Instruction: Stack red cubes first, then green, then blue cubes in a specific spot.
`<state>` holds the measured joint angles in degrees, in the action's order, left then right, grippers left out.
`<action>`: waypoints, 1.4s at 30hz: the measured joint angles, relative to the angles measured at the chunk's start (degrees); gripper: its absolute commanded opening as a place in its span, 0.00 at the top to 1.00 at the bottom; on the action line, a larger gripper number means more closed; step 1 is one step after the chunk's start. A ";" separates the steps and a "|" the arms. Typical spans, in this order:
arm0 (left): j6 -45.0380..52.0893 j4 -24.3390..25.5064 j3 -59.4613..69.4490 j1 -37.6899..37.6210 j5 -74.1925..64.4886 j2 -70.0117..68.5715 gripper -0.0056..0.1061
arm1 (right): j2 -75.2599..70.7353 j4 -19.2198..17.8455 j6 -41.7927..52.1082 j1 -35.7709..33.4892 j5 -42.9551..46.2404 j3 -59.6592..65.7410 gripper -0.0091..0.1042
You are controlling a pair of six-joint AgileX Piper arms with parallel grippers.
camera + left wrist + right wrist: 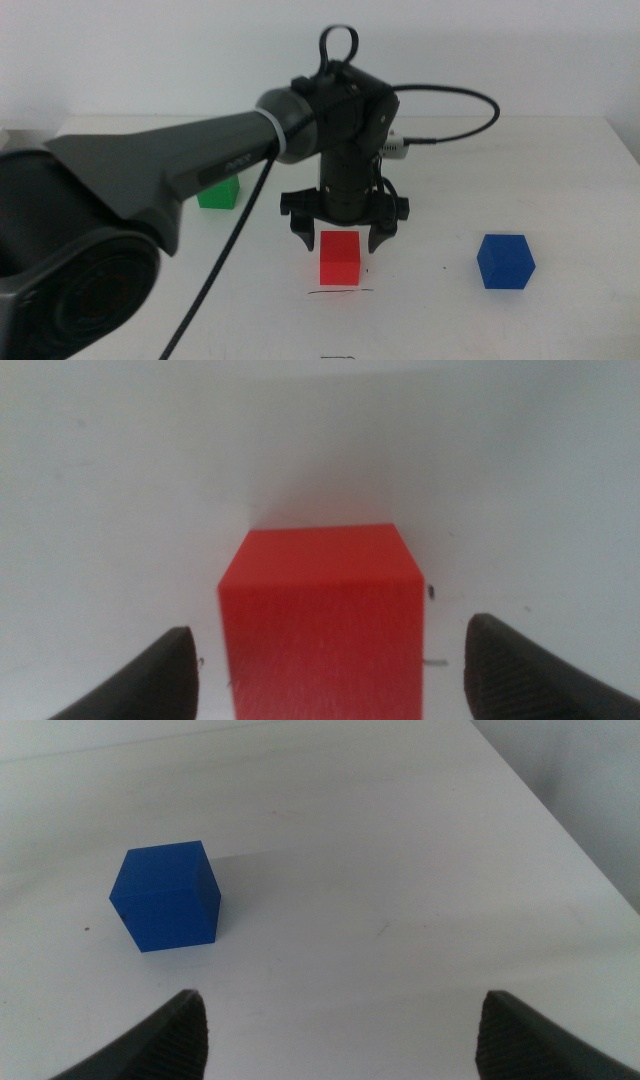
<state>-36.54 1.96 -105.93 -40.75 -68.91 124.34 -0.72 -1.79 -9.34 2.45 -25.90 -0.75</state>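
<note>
The red cube (339, 258) (322, 615) rests on the white table just behind a short dark pen line (339, 292), the specific spot. My left gripper (341, 232) (325, 675) hangs open right over the cube, one finger on each side and a gap to both. Behind the left arm sits the green cube (218, 193), partly hidden by it. The blue cube (505, 262) (166, 896) lies to the right, and the right wrist view shows it ahead of my right gripper (340, 1035), which is open and out of the middle view.
The left arm's thick dark body (130, 190) fills the left side of the middle view, with its cable (470, 100) looping behind. Another small pen mark (338, 356) lies at the table's front edge.
</note>
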 measured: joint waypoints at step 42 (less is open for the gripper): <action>31.01 -4.99 0.00 28.17 3.86 -8.69 0.15 | 0.00 0.00 0.00 0.00 0.00 0.00 0.23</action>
<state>-5.54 -3.03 -105.93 -12.57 -65.06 115.65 -0.72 -1.79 -9.34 2.45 -25.90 -0.75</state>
